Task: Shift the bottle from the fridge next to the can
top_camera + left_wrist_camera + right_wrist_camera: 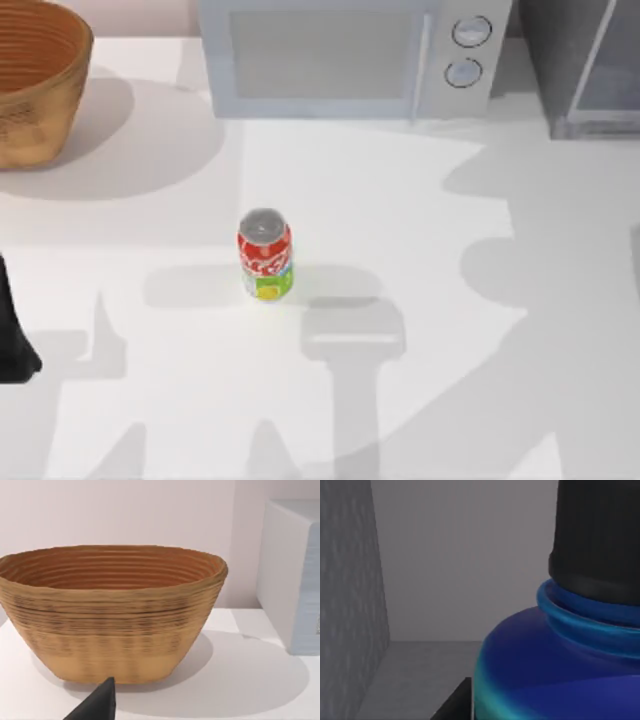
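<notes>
The can (265, 255), red with a green-yellow bottom band and a silver top, stands upright in the middle of the table. The grey fridge (585, 70) sits at the back right corner. In the right wrist view the bottle (545, 670) is very close, with its blue shoulder and black cap (597, 535) showing, and it stands inside the fridge's grey walls (350, 605). A black part of my right gripper (454, 704) lies right beside the bottle's body. My left gripper (12, 345) is parked at the table's left edge, far from the can.
A woven basket (35, 80) stands at the back left, close in front of the left wrist camera (112, 610). A light-grey microwave (350, 55) with two round knobs sits at the back centre. Open table surrounds the can.
</notes>
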Available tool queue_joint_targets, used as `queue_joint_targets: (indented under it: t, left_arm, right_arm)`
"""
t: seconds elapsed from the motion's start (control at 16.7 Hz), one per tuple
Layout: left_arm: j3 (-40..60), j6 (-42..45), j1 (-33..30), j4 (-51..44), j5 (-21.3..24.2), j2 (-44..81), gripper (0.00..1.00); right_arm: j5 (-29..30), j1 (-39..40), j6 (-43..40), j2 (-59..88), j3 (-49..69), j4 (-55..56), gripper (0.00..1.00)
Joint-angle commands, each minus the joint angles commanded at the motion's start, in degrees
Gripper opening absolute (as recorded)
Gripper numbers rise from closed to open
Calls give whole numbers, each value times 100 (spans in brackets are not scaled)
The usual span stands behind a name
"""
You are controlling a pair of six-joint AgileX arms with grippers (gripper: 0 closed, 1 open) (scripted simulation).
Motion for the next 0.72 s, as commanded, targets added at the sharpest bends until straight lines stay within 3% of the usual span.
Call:
queue_joint_targets:
  t: [0.36,0.72]
  left_arm:
    - [0,0,0,0,0,0,100]
    - [0,0,0,0,0,0,100]
  right_arm:
    - [-173,-187,2,-1095,-1862,756,0]
    - [-192,-181,12,-1206,-2021,846,0]
